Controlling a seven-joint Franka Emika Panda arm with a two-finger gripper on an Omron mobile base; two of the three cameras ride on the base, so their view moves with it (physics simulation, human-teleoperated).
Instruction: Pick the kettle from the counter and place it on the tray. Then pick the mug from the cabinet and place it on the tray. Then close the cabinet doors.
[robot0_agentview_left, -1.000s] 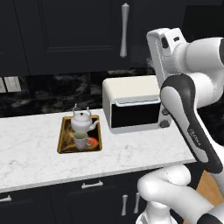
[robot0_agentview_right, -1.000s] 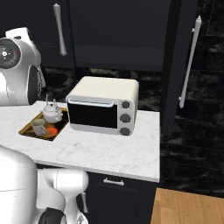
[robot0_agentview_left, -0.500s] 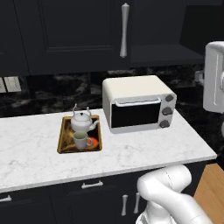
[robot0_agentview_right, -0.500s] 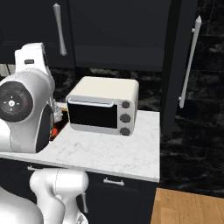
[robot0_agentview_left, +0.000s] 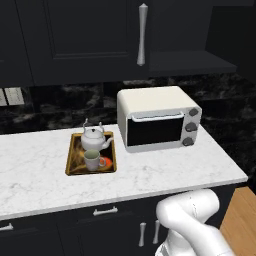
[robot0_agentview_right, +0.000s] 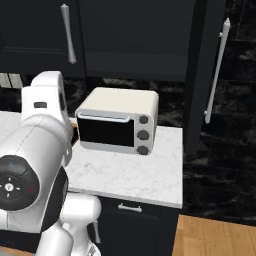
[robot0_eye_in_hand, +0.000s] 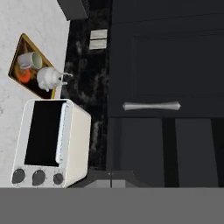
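Observation:
The kettle (robot0_agentview_left: 95, 139) and the mug (robot0_agentview_left: 92, 160) stand together on the tray (robot0_agentview_left: 75, 160), left of centre on the counter (robot0_agentview_left: 35, 175). The rolled hand view shows the same kettle (robot0_eye_in_hand: 50, 78), mug (robot0_eye_in_hand: 29, 60) and tray (robot0_eye_in_hand: 19, 52) at its upper left. The cabinet's left door (robot0_agentview_left: 75, 40) is closed, with its bar handle (robot0_agentview_left: 142, 35) upright. Its right door (robot0_agentview_right: 197, 75) stands open, seen edge-on, baring the dark shelf (robot0_agentview_left: 192, 62). My gripper is shut and far from the tray; the hand faces the closed door (robot0_eye_in_hand: 170, 57).
A white toaster oven (robot0_agentview_left: 159, 120) sits on the counter right of the tray, under the open cabinet. My arm's big white links (robot0_agentview_right: 35, 165) rise at the left of the right base view. The counter ends at the right (robot0_agentview_left: 240, 175) above wooden floor (robot0_agentview_right: 220, 240).
My arm has swung out of the left base view, where only its lowest link is left, and looms larger in the right base view, hiding the tray there. Kettle, mug and tray stayed put.

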